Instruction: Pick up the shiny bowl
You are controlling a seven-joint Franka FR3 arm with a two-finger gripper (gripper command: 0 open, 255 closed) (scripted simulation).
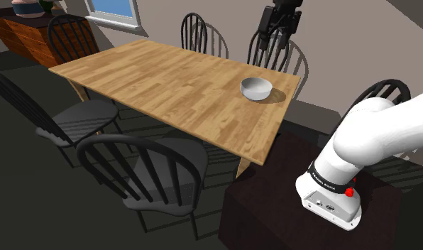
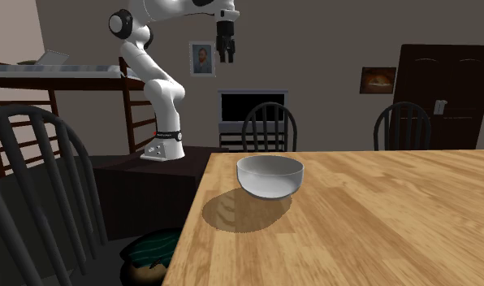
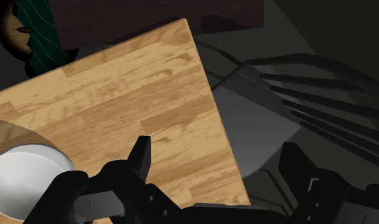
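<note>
Wood-grain planks cover the table (image 1: 167,85), the largest thing on the dark floor, with black spindle-back chairs (image 1: 143,170) drawn up on several sides. At the shoulder view's lower right is the dark box stand (image 1: 274,206), just beside the table's short end, and from it the white arm (image 1: 373,135) rises with dark joints. In the second exterior view the arm (image 2: 155,73) bends high above the stand, carrying the black gripper (image 2: 225,57) well above the tabletop. The gripper (image 1: 274,41) hangs in the air above the table's edge, near a corner by the stand, with its two fingers standing apart and nothing between them. In the wrist view the gripper (image 3: 217,149) looks down on the table's corner and a chair seat beside it. The pale grey, glossy bowl (image 1: 256,87) sits upright on the table near the end closest to the stand, casting a shadow on the wood, and lies outside the fingers, well below them.
</note>
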